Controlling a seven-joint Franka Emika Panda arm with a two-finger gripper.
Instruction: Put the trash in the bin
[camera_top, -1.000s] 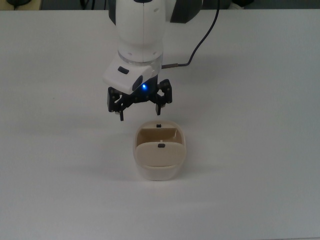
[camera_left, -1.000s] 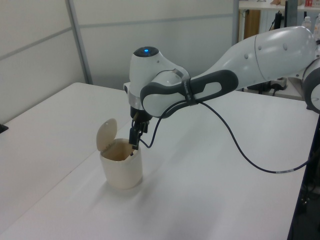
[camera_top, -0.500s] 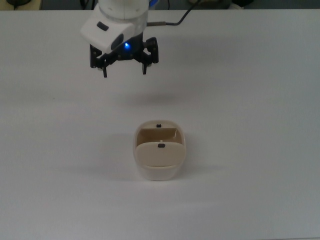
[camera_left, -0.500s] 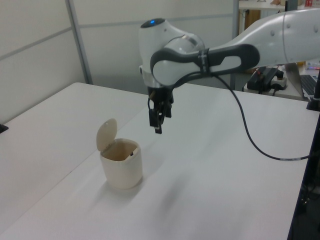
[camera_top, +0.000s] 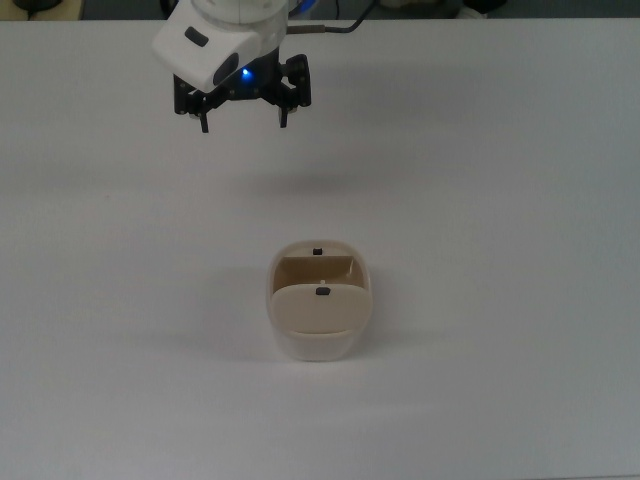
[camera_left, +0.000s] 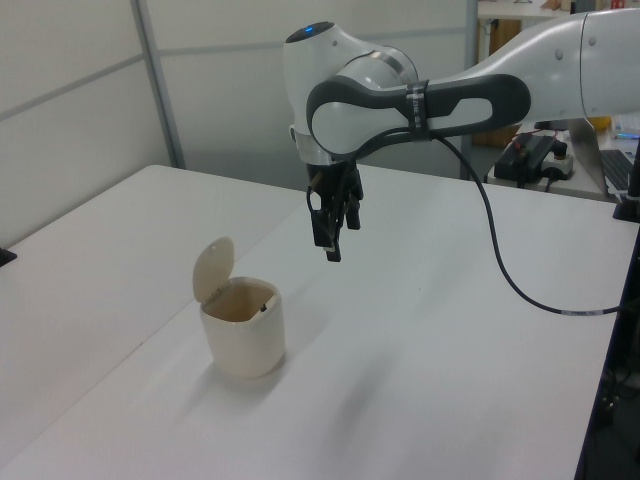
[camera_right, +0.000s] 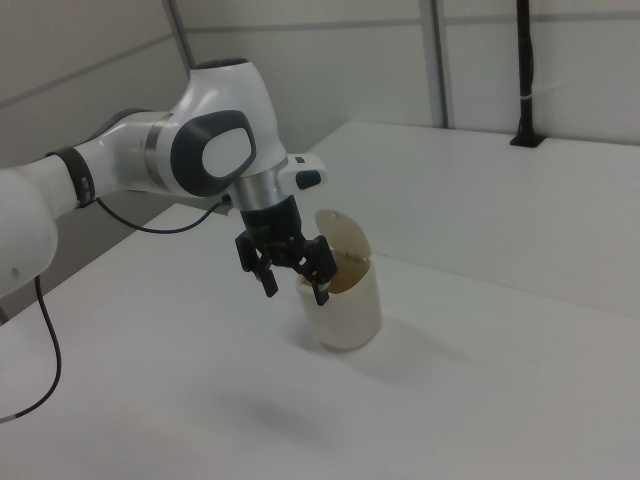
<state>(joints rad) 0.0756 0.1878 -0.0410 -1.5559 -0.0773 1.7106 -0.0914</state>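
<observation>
Bright, even light gives soft faint shadows on the white table; focus stays sharp.

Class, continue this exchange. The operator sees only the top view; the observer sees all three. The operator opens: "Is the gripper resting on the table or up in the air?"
Observer: Up in the air. In the left view the gripper hangs clear of the table and touches nothing.
Operator: Is the bin's flap lying flat or raised?
Observer: Raised. The left view shows the flap standing up from the bin on the left view's left side of the rim.
Operator: Which way do the jaws point?
Observer: Downward, toward the table, with a slight tilt, as seen side-on in the left view.
</observation>
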